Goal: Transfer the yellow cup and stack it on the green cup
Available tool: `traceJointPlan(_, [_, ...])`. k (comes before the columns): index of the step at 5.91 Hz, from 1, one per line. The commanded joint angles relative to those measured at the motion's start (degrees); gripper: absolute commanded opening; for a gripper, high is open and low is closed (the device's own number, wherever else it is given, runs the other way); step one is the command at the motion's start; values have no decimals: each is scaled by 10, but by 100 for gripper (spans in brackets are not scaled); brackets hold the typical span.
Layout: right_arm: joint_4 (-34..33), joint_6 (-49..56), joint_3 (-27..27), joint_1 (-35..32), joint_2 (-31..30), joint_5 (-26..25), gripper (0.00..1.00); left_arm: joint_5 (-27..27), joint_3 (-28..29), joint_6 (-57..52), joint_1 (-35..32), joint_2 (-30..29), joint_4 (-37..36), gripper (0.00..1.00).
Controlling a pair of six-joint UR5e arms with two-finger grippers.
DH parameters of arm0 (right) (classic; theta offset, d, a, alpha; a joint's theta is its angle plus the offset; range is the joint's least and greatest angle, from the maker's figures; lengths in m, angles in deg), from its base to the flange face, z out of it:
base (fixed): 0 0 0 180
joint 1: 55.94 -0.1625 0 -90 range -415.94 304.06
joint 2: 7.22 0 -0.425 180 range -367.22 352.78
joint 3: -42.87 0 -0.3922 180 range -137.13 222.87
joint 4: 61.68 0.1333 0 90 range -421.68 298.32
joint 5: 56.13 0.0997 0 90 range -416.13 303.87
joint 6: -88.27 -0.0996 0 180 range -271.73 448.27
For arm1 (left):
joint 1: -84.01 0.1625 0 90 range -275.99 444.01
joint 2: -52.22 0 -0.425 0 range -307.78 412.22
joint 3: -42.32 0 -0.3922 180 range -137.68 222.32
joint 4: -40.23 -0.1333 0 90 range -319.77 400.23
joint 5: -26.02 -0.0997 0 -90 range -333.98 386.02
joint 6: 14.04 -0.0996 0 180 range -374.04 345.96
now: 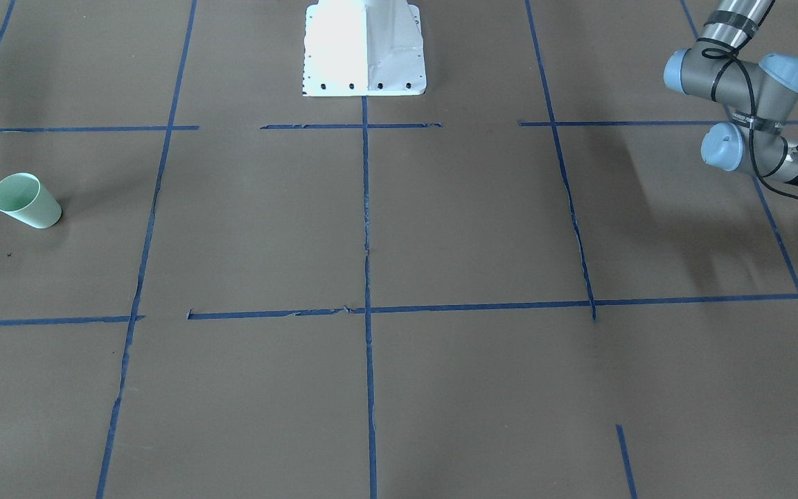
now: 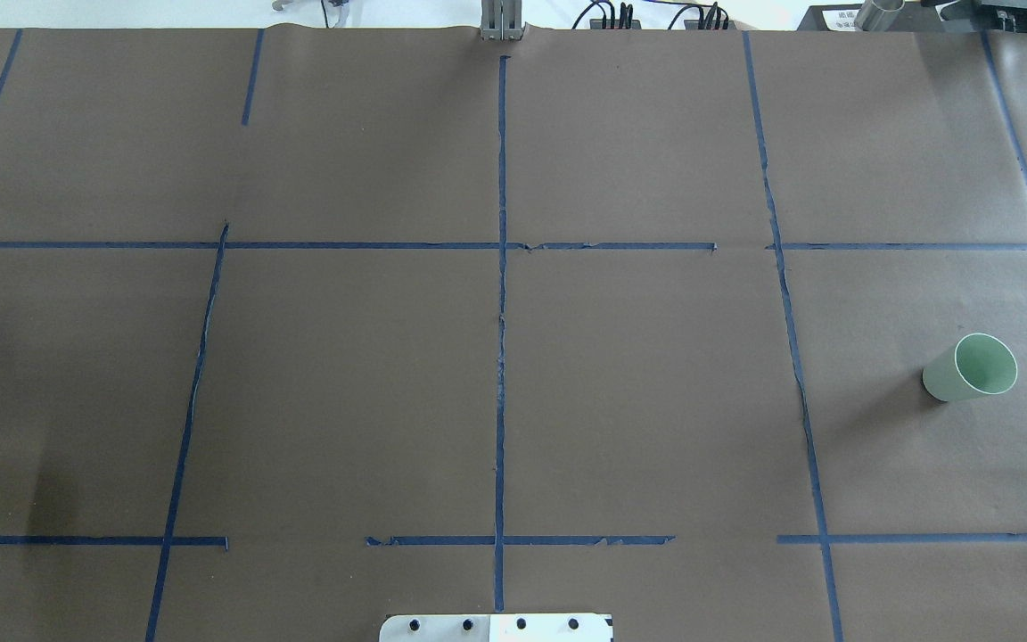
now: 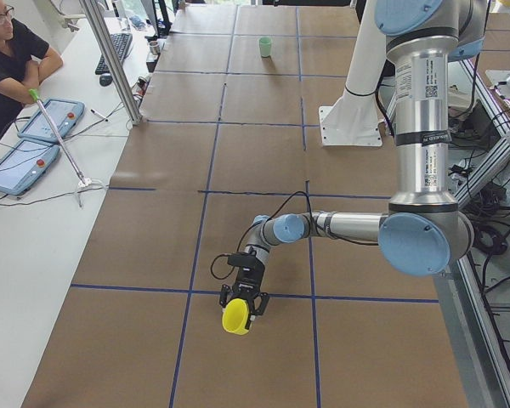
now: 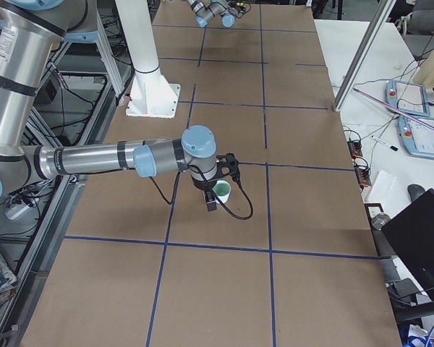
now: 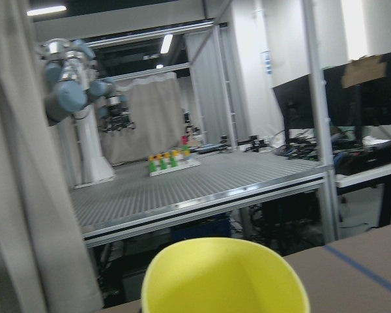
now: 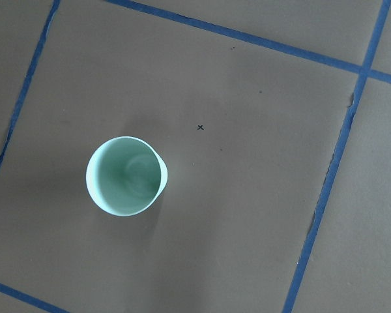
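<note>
The yellow cup (image 3: 235, 318) hangs tilted at the left end effector (image 3: 243, 303), whose opening I cannot tell, so best level it, carry it to the green cup (image 2: 970, 367) standing at the surface's (image 2: 656, 401) 3 o'clock side, and lower it centred.

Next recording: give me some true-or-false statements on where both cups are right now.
1. The green cup stands upright and empty. True.
2. The yellow cup is nested in the green cup. False: it is at the left gripper, at the table's other end.
3. The right wrist view looks down into the green cup. True.
4. A gripper grips the green cup. False: it stands free, nothing touching it.
5. A person sits beside the table. True.
</note>
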Motion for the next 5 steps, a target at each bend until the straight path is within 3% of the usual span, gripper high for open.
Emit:
traceJointPlan(1, [21, -7, 1, 1, 0, 1, 100, -89, 61, -175, -15, -40, 257, 6])
traceJointPlan(3, [24, -9, 0, 1, 4, 1, 100, -80, 79, -447, -31, -117, 444, 4])
traceJointPlan(5, [88, -9, 3, 13, 4, 27, 100, 73, 77, -589, -39, -171, 578, 8])
